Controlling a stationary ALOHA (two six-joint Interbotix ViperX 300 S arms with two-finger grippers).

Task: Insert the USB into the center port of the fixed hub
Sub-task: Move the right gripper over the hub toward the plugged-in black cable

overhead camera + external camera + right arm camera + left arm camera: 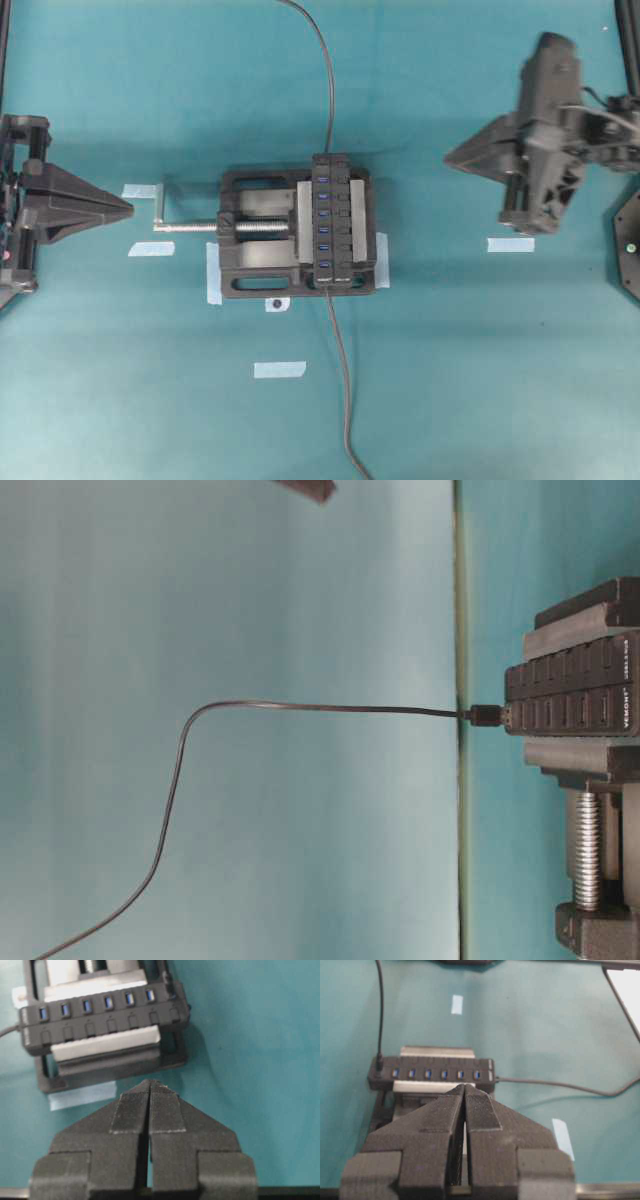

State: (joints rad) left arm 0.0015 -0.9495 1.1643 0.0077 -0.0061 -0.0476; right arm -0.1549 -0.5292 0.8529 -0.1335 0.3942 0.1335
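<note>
While the fixed hub (335,222) sits mid-frame, both arms hover apart — left gripper (128,207) and right gripper (450,157) pressed together, empty.

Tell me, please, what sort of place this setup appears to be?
Most likely a robotics lab bench set up for manipulation trials. A teal mat carries pale tape markers, a black vise clamps a USB hub at the centre, and two robot arms face it, the left gripper and the right gripper.

Teal tabletop (120,400) w/ pale tape bits (279,369), even light
</note>
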